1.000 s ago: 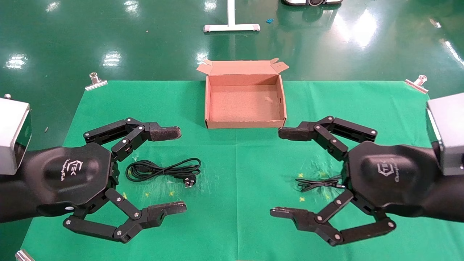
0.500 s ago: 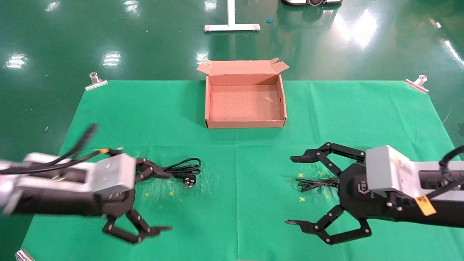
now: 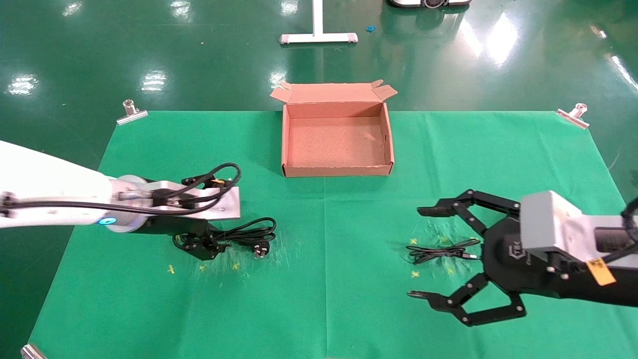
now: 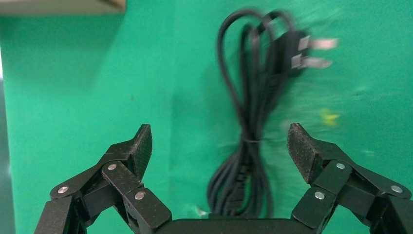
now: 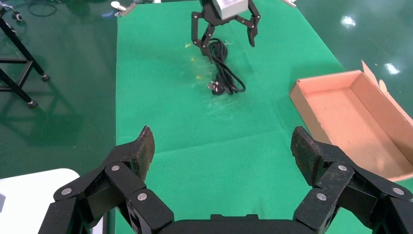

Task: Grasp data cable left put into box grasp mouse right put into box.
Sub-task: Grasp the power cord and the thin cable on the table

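Note:
The data cable (image 3: pixel 234 234), a thick black cord coiled in long loops with a pronged plug, lies on the green cloth at the left. My left gripper (image 3: pixel 205 245) is open right above its rear loops. In the left wrist view the cable (image 4: pixel 248 126) runs between the open fingertips of that gripper (image 4: pixel 219 139) without touching them. The brown cardboard box (image 3: pixel 339 171) stands open and empty at the back middle. My right gripper (image 3: pixel 423 253) is open above the cloth at the right, around a thin bundled black cord (image 3: pixel 438 252). No mouse body is in view.
Metal clips (image 3: pixel 132 112) (image 3: pixel 573 115) hold the cloth at the far corners. A white stand base (image 3: pixel 319 37) sits on the floor behind. The right wrist view shows its open gripper (image 5: pixel 221 146), the data cable (image 5: pixel 225 70) and the box (image 5: pixel 311 109).
The left arm has swung forward and down until its gripper is over the data cable. The right gripper has dropped lower and shifted a little to the right, still open.

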{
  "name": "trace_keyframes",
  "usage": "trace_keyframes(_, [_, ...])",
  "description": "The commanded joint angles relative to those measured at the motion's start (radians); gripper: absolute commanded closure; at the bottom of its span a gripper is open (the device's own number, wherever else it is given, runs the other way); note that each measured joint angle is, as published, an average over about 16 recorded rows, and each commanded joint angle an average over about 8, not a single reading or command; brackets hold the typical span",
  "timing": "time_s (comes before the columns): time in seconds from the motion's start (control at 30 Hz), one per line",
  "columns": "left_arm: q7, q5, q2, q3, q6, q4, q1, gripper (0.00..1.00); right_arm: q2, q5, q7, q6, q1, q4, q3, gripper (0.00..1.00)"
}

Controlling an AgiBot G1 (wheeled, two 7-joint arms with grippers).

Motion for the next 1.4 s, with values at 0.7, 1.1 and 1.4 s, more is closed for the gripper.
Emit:
trace_keyframes(0.7, [-0.065,0.149,0.050,0.033,-0.090,-0.001,0.043,0.00,0.020,0.002,0.008,0.006,-0.010,0.001,0.005,0.00])
trace_keyframes(1.1, [-0.076,0.178,0.059,0.040,-0.102,0.000,0.051,0.00,0.025,-0.045,0.007,0.028,-0.017,-0.001,-0.007,0.00])
trace_keyframes(1.4, [-0.077,0.179,0.059,0.041,-0.101,0.000,0.051,0.00,-0.013,-0.333,0.044,0.135,-0.005,-0.016,-0.099,0.00])
